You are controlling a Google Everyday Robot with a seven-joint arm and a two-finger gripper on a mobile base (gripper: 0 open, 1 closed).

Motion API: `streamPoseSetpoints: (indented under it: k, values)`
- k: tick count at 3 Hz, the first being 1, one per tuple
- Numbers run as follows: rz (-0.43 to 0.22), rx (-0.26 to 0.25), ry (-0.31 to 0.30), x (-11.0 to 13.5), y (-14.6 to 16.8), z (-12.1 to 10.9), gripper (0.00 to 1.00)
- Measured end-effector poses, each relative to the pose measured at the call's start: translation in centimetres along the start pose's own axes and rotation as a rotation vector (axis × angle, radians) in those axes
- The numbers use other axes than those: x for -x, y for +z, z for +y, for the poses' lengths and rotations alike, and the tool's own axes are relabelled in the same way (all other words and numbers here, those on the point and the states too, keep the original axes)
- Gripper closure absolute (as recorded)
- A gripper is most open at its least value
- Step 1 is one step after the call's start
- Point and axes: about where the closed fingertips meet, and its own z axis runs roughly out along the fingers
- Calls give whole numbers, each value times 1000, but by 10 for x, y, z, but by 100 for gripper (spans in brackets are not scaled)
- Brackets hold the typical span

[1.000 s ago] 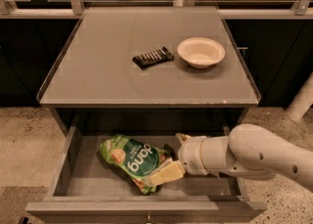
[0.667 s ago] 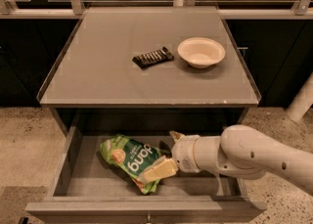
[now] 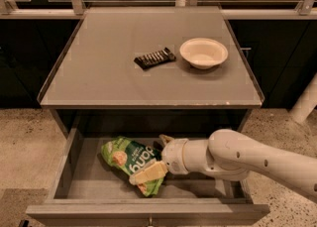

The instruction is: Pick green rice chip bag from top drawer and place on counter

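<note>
1. The big flat grey counter with thin raised edges sits on top of a dark cabinet.
2. A round cream bowl stands on the counter, toward the back right.
3. A small black ribbed bar lies on the counter just to the left of the bowl. The two are not touching.
4. Under the counter, the wide shallow grey top drawer is pulled out, so you can see its flat bottom.
5. The crinkly green rice chip bag with white letters lies flat on the drawer bottom, near the middle. It is not on the counter.
6. The robot's fat white arm reaches into the drawer from the right side.
7. The gripper at the end of the arm is low in the drawer, at the right end of the bag.
8. Its jaws are spread apart. One pale finger lies across the front of the bag, and the other one pokes up by the bag's back edge.
9. The bag's right end is between the two fingers.
10. The bag rests on the drawer bottom and is not lifted.
</note>
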Motion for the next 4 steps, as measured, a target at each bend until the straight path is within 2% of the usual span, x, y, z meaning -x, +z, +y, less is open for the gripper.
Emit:
streamPoseSetpoints:
  k: [2, 3, 4]
  values:
    - [8, 61, 29, -18, 35, 10, 0]
    - [8, 62, 29, -18, 35, 10, 19]
    - [8, 62, 29, -18, 35, 10, 42]
